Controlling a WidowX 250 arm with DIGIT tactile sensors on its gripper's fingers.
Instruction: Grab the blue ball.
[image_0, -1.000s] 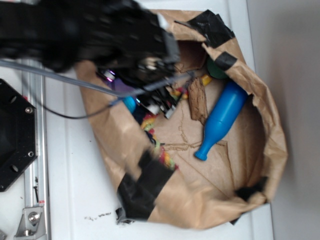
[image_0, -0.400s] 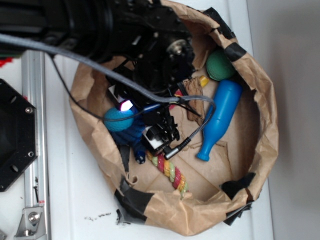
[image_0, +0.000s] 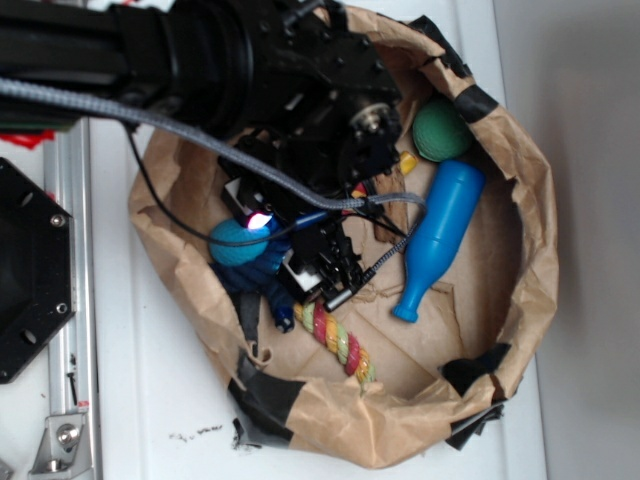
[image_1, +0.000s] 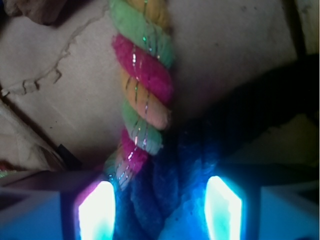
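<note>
I am down inside the brown paper bag (image_0: 520, 200) on the white desk (image_0: 150, 400), and my fingers (image_0: 300, 268) sit low among the toys, close to the bag's floor. The blue ball (image_0: 238, 243) lies at the bag's left wall, just beside my wrist, with a pink-white light glowing against its upper right edge. It is not between my fingers. In the wrist view my two pads (image_1: 97, 212) glow teal at the bottom corners, set well apart — spread, with nothing pinched. What lies in the gap is a dark blue fuzzy thing (image_1: 170, 200) and the end of the twisted rope toy (image_1: 142, 75), pink, green and orange, running up and away from me. No ball shows there at all.

So I judge this to be the approach step, and I am off target: the grab has not begun. The next move calls for a shift toward the left wall until the ball sits between the pads, then a descent and a close. The rope and the fuzzy thing crowd that spot, so I could catch one of them instead. The green ball (image_0: 440, 130) and the blue pin-shaped toy (image_0: 438, 240) lie on the far side, well apart from my work.
</note>
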